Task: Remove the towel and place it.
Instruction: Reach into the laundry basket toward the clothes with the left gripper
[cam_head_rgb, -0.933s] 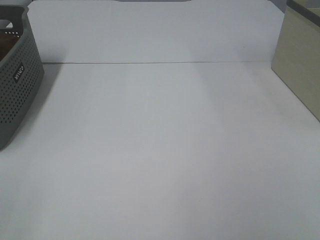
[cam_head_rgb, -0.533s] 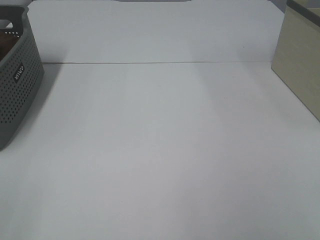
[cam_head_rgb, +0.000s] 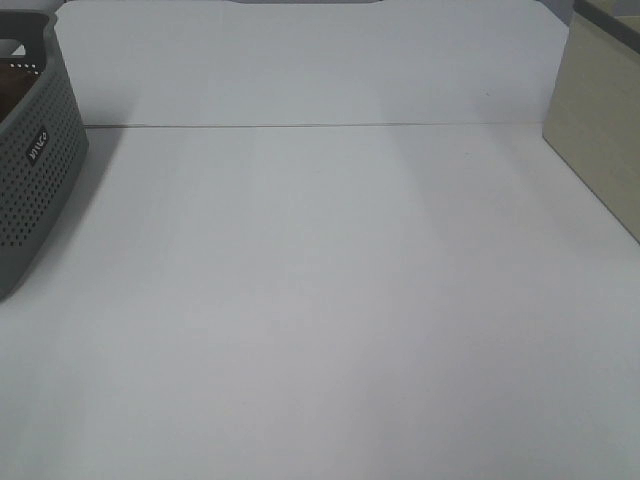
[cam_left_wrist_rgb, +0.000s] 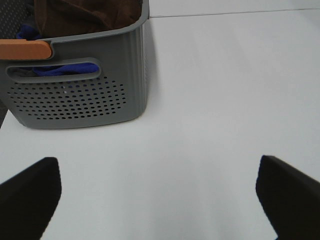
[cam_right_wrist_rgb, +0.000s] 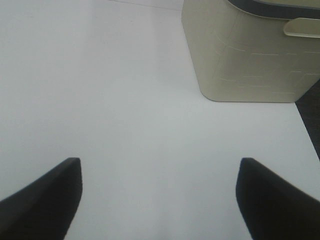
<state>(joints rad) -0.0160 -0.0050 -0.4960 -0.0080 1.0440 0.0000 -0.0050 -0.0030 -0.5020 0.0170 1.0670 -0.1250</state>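
The dark brown towel lies bunched inside the grey perforated basket, with blue cloth showing through the handle slot beneath it. In the high view the basket stands at the left edge of the table, a brown sliver of towel just visible inside. My left gripper hovers open over bare table, a short way from the basket, nothing between its fingers. My right gripper is open too, over white table short of the beige bin. Neither arm appears in the high view.
A beige bin with a dark rim stands at the table's right side, seen also as the beige bin in the high view. An orange handle piece sits on the basket's rim. The white table has a seam across its back.
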